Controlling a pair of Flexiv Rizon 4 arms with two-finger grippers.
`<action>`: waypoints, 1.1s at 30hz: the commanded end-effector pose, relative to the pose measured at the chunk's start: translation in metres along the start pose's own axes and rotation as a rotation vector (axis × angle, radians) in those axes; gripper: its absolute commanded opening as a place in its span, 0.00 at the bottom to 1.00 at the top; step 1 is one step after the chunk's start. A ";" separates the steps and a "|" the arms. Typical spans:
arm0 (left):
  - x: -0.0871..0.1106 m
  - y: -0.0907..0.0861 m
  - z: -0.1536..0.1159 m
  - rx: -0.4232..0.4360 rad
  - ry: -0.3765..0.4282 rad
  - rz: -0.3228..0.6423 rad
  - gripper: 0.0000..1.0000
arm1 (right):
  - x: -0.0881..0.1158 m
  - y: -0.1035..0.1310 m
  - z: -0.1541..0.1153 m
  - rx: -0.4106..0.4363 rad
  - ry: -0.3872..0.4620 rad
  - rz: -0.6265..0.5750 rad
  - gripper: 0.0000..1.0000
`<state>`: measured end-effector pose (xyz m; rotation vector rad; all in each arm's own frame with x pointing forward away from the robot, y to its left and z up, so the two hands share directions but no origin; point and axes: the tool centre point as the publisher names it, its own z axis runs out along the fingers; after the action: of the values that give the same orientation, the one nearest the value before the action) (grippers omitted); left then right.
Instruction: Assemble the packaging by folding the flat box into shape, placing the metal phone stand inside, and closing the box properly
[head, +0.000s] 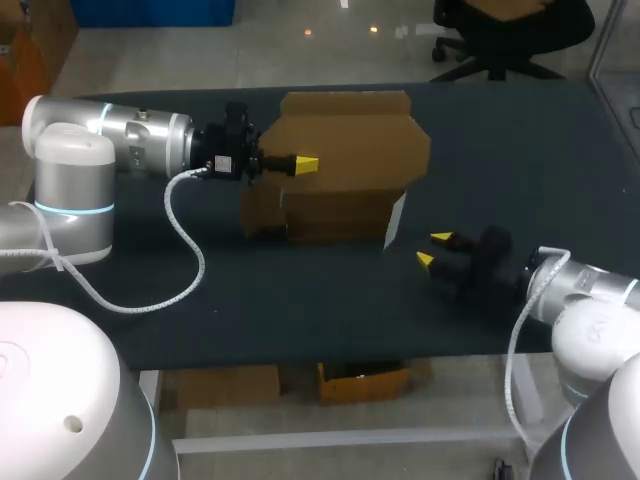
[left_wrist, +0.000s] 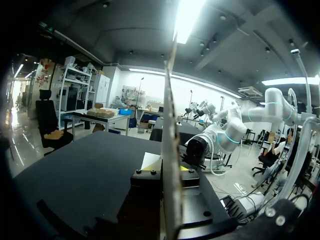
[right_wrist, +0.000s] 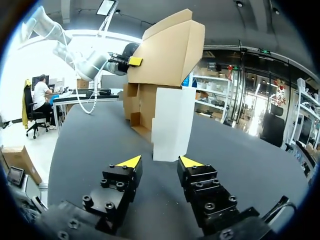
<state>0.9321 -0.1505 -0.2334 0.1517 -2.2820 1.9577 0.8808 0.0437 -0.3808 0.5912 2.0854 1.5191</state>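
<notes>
Box (head: 350, 150) sits mid-desk toward the far side, half formed. A big brown panel is raised up top, the lower body rests on the desk (head: 300, 300), and a white panel (right_wrist: 170, 122) stands upright at its near-right corner.

Left pincer (head: 300, 163) comes in from the left at upper-panel height. In its wrist view the cardboard runs edge-on between its fingers, so it reads as pinching that panel. Right pincer (head: 432, 249) is low over the desk, near-right of the box. Its fingers are spread, it holds nothing, and it is apart from the white panel. Metal phone stand is not visible in any view.

Risks, judged:
- Left grip is on a thin sheet near its edge. A pull or twist could make it slip out, and the panel would likely spring back flat.
- Nothing braces the lower body. Any left-arm push probably drags or tips the whole box instead of folding at the crease.
- Forcing off the score line could crease or tear the panel, and the box then won't close square.
- The white panel stands loose. If the right pincer goes forward carelessly, a finger could catch it and bend it the wrong way or knock the box far-left.
- The box cavity can't be seen from these angles, so whether it is ready for the stand can't be told.
</notes>
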 end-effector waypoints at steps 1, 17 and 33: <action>-0.001 0.004 0.001 -0.001 0.004 -0.001 0.00 | -0.009 0.000 0.008 -0.043 0.225 -0.002 0.44; -0.001 0.004 0.001 -0.001 0.004 -0.001 0.00 | -0.018 0.015 0.025 0.067 0.231 0.000 0.43; -0.001 0.004 0.001 -0.001 0.004 -0.001 0.00 | -0.024 0.022 0.036 0.108 0.192 -0.012 0.47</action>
<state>0.9321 -0.1505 -0.2334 0.1517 -2.2820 1.9577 0.9217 0.0603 -0.3645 0.4860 2.3272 1.5178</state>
